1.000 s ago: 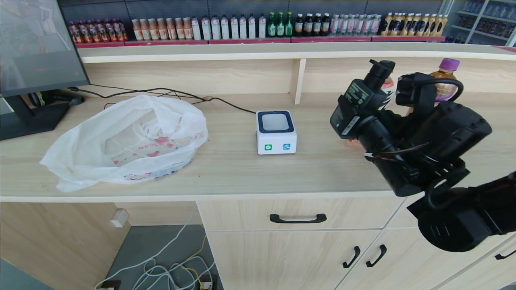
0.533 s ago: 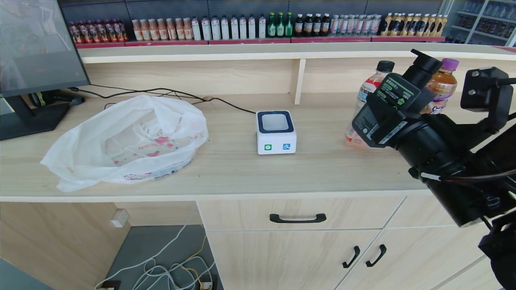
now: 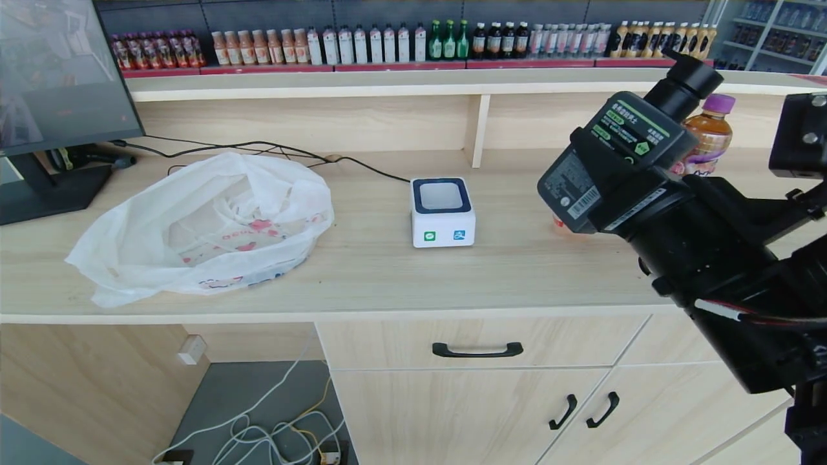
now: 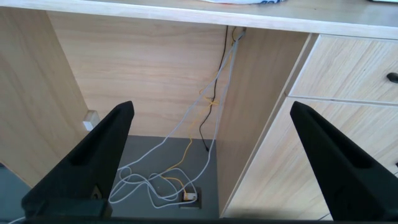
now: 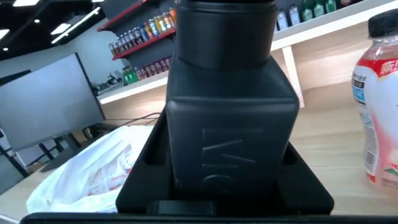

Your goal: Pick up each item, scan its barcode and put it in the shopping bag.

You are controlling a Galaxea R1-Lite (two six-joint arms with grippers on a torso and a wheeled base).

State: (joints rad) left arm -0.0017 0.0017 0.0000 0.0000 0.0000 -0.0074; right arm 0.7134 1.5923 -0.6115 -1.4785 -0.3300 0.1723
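At the right of the head frame, your right tool (image 5: 224, 186) is clenched on the black bottle (image 3: 614, 161), holding it in the air above the table (image 3: 387, 284). The bottle's long axis runs slantwise, with the base at lower left and the cap at upper right. Its barcode (image 3: 585, 203) sits near the base, on a side turned toward the camera.

The scanner (image 3: 443, 212) stands at frame centre, left of and lower than the bottle and well apart from it, with its window facing up. That is the relation to mind. I judge the next move must carry the bottle leftward and roll it so the barcode faces down over the window.

The shopping bag (image 3: 207, 226) lies further left, beyond the scanner, with its mouth open. Your left tool (image 4: 211, 112) hangs released above table height, out of the head frame, so the right arm is plainly the nearer one. An orange bottle (image 3: 709, 132) waits on the table behind the held one.
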